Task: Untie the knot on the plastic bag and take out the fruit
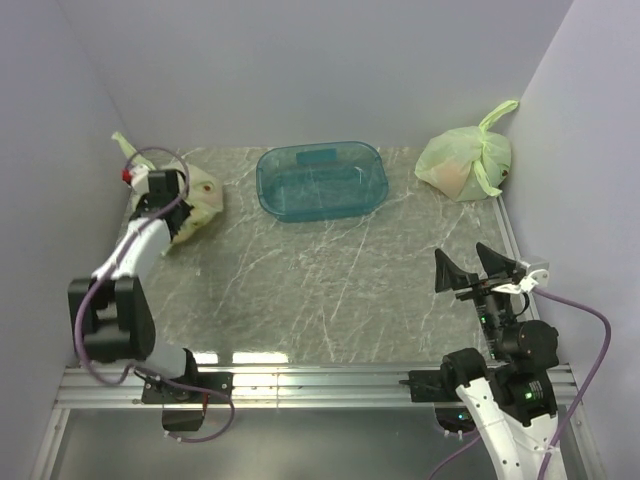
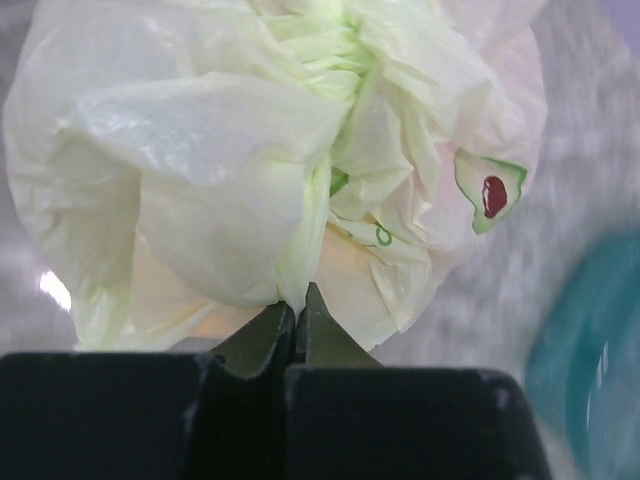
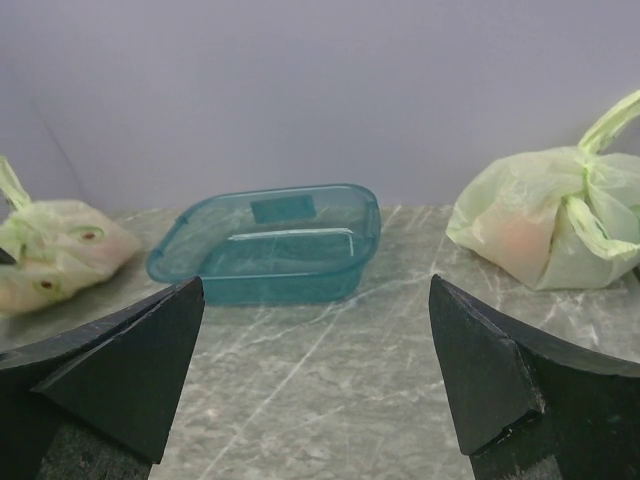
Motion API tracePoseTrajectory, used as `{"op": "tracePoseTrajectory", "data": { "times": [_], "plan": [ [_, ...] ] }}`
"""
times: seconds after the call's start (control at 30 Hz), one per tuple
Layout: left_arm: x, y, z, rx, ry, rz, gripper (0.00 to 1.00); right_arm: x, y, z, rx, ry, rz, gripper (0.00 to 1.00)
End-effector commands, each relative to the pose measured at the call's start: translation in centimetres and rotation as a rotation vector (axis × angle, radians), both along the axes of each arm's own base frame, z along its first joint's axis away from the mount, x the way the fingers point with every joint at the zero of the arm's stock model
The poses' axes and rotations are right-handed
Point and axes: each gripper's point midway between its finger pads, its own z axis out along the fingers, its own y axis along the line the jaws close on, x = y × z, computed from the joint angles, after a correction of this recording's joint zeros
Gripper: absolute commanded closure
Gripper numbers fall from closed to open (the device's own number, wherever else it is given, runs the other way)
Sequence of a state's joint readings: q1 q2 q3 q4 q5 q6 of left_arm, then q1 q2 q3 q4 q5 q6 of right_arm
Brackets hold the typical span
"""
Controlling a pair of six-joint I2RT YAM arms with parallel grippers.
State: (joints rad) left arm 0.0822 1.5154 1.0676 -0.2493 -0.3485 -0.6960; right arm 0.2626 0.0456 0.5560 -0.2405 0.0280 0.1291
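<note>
The plastic bag point(image 1: 200, 200) lies at the far left of the table, pale green with a small dark round mark point(image 2: 493, 194). Its thin green knot tail point(image 1: 122, 146) sticks up at the back left. In the left wrist view the bag point(image 2: 200, 150) fills the frame, its film gathered at the top. My left gripper point(image 2: 298, 305) is shut on a fold of the bag's film; it also shows in the top view point(image 1: 178, 215). The fruit is hidden, only a faint orange tint through the film. My right gripper point(image 1: 475, 270) is open and empty at the near right.
A teal plastic tub point(image 1: 322, 180) stands at the back centre. A second pale green bag point(image 1: 465, 160), tied and showing pinkish-orange, sits at the back right by the wall. Walls close in the left, back and right sides.
</note>
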Motion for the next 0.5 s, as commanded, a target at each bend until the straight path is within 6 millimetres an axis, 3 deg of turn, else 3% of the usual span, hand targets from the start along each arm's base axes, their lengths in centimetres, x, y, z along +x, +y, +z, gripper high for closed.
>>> {"op": "tracePoseTrajectory", "data": {
  "times": [0.0, 0.03, 0.07, 0.13, 0.17, 0.2, 0.33, 0.43, 0.47],
  "plan": [
    [-4.8, -4.2, -0.3, 0.007, 0.066, -0.094, 0.99, -0.8, 1.4, 2.1, 0.023, -0.026, 0.086, 0.0],
    [-5.7, -5.1, -0.4, 0.003, 0.07, -0.117, 0.99, -1.0, 1.6, 2.3, 0.03, -0.039, 0.1, 0.0],
    [-6.6, -6.1, 0.8, -0.007, 0.032, -0.143, 1.0, -0.9, 1.8, 2.4, 0.035, -0.043, 0.108, 0.0],
    [-9.1, -8.9, -0.4, -0.037, 0.07, -0.227, 0.99, -0.8, 2.2, 2.2, 0.042, -0.033, 0.129, 0.0],
    [-10.0, -9.9, 0.5, -0.06, 0.036, -0.253, 1.0, -0.8, 2.3, 2.1, 0.044, -0.029, 0.134, 0.0],
    [-11.2, -11.4, -0.1, -0.076, 0.055, -0.309, 0.99, -0.7, 2.5, 2.0, 0.046, -0.024, 0.145, 0.0],
    [-15.5, -14.9, -0.7, -0.152, 0.106, -0.447, 0.99, -0.3, 3.6, 2.0, 0.066, 0.016, 0.197, 0.0],
    [-17.6, -17.5, -1.2, -0.21, 0.121, -0.564, 1.0, 0.4, 4.4, 1.5, 0.079, 0.059, 0.228, 0.0],
    [-18.1, -19.1, -1.3, -0.254, 0.121, -0.649, 0.99, 0.6, 4.5, 1.4, 0.086, 0.069, 0.231, 0.0]
  ]
}}
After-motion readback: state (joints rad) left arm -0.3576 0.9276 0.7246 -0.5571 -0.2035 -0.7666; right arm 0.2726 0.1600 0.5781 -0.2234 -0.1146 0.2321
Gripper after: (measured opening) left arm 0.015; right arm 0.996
